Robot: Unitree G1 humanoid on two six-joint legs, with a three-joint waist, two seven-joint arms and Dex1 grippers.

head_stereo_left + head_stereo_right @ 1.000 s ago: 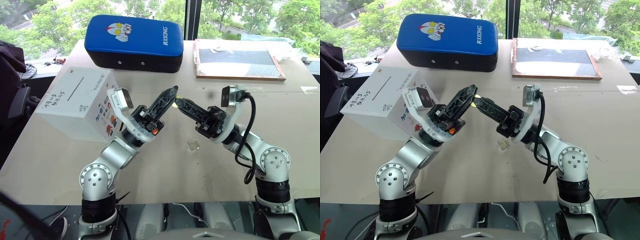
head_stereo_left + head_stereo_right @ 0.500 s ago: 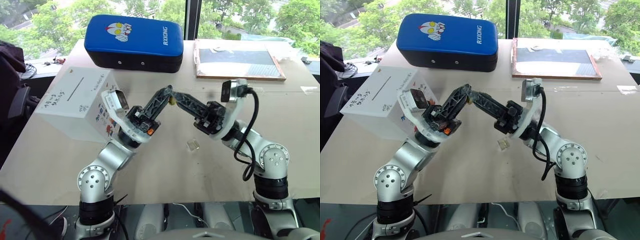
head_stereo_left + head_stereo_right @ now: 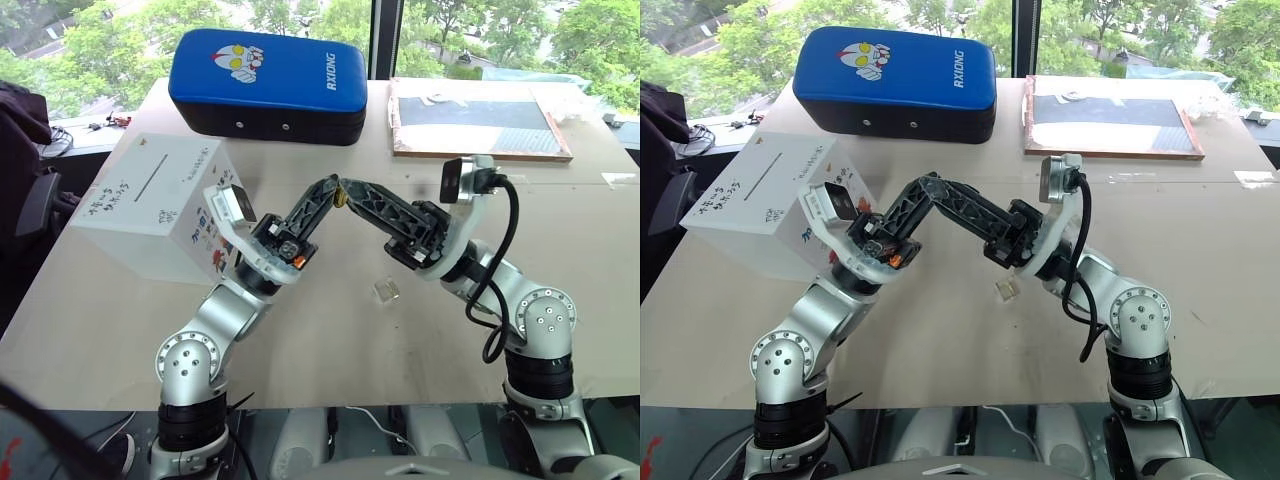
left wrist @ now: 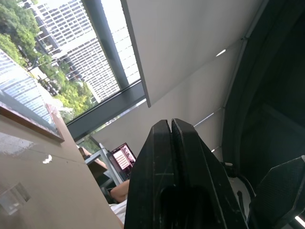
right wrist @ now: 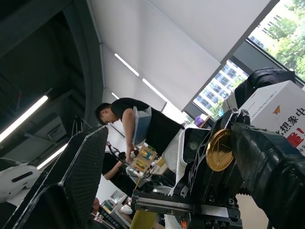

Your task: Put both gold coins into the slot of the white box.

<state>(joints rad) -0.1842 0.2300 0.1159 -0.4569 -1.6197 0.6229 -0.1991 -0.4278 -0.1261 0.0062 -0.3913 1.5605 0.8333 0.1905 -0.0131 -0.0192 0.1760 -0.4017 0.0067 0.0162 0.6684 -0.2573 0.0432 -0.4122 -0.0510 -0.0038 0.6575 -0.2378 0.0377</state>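
While the two arms are meeting above the middle of the pale matte table [image 3: 120,330], the left tool [image 3: 335,190] is clenching its ribbed black fingers on a golden yellow coin [image 3: 341,200], a small round disc showing at the fingertips. In the right wrist view this coin [image 5: 218,150] is appearing as a shiny embossed gold disc pinched edge-on between the left tool's dark fingers [image 5: 257,157]. In the left wrist view those fingers [image 4: 164,157] are lying pressed together, smooth and tapering.

The right tool [image 3: 352,193] is standing released, its long lattice-patterned fingers spread on either side of the left tool's tip, and nothing is being gripped by it.

An empty, clear glassy square casing is lying flat on the table beneath the right arm, apart from both tools.

The white box [image 3: 150,215], a cardboard cube with handwritten black text on top and small colourful pictures on its near side, is sitting at the table's left. The slot [image 3: 152,178], a thin straight dark slit, is running along its top face.

Behind the box, a blue padded cushion [image 3: 268,85] with rounded corners and a cartoon print is resting on the table, and a flat wooden-framed panel [image 3: 478,120] is lying to the cushion's right.
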